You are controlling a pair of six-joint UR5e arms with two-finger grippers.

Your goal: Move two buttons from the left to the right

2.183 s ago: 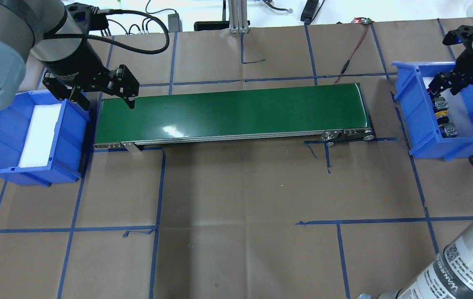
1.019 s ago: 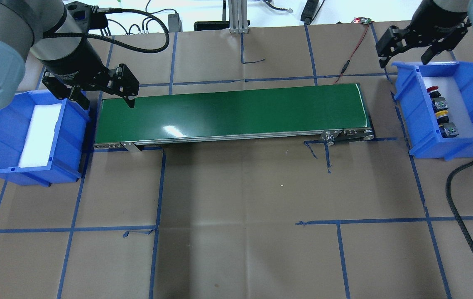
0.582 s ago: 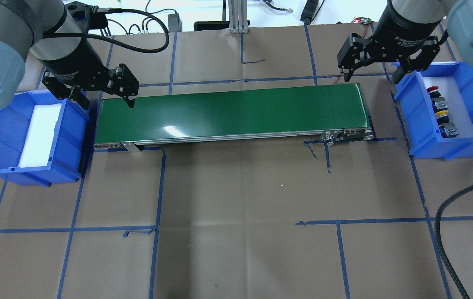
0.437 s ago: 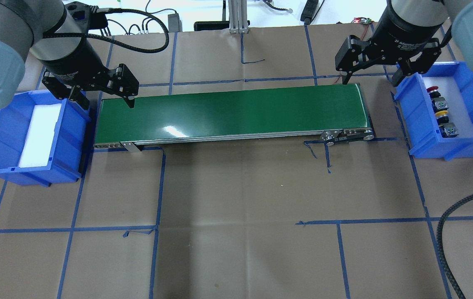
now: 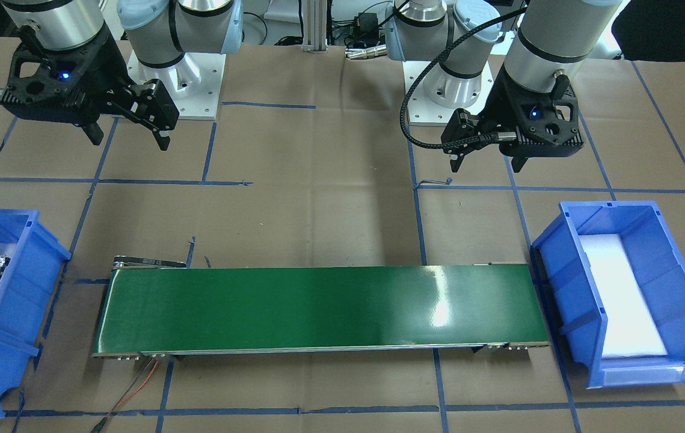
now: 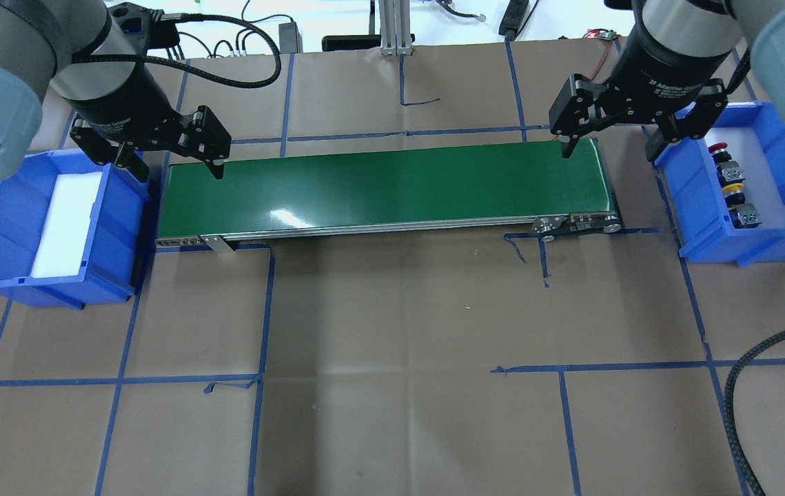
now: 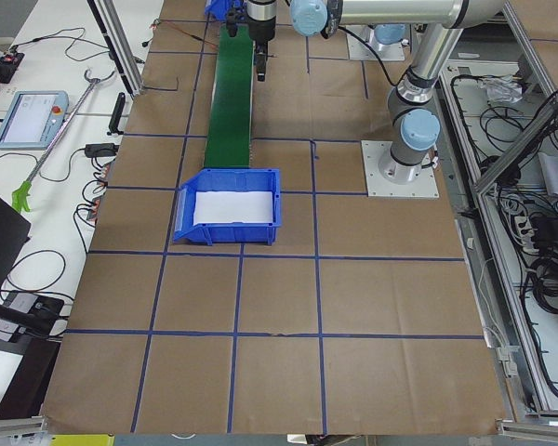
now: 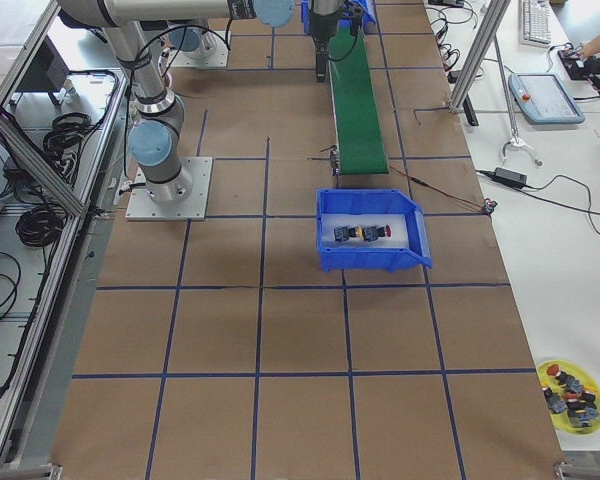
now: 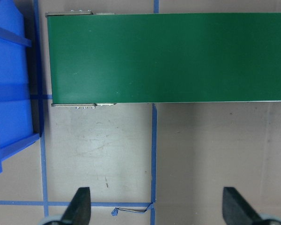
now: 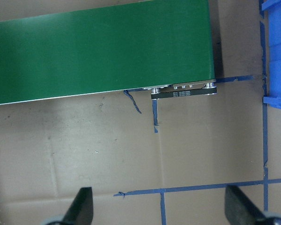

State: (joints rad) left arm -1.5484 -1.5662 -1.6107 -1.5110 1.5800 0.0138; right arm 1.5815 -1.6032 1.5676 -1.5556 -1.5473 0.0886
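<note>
Yellow button (image 6: 739, 202) and red button (image 6: 724, 160) lie in right bin (image 6: 743, 248)

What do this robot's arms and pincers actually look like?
The left arm and right arm are silver-grey tubes with pale blue joint caps. Each ends in a black wrist ring with small white lettering and a black two-fingered pincer: left pincer, right pincer. A black braided cable runs along each arm, and a small blue light glows on each wrist housing.
</note>
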